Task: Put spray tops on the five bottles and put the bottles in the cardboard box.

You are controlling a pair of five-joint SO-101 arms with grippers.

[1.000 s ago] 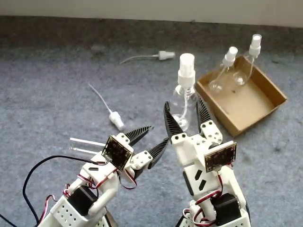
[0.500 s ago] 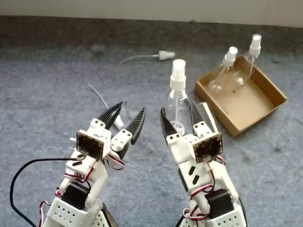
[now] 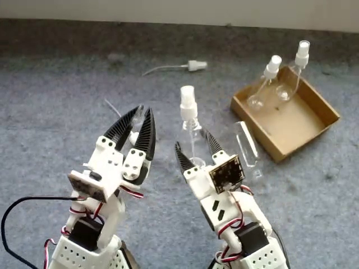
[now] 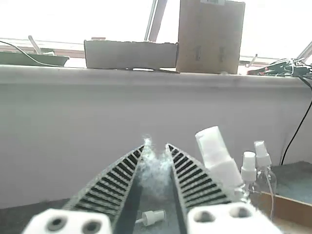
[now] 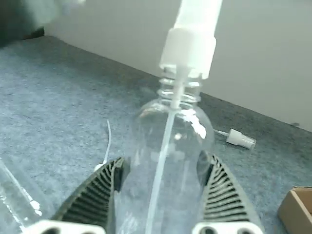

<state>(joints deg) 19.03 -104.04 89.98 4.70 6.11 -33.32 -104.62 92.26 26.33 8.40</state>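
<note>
Plastic bottle (image 3: 189,130), clear, loose white spray top (image 3: 188,102): shifted from beside brown cardboard box (image 3: 324,107) toward left gripper (image 3: 143,111); clamped upright in right gripper (image 3: 192,142). Left gripper risen beside top, fingers narrowly parted, empty. Likely next: tightening top.

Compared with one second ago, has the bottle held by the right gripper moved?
Yes. In the high view the bottle, in the right gripper, has shifted left, farther from the cardboard box.

Daylight glares white through the windows (image 4: 73,19), while the grey table (image 3: 50,112) lies evenly, softly lit.
</note>
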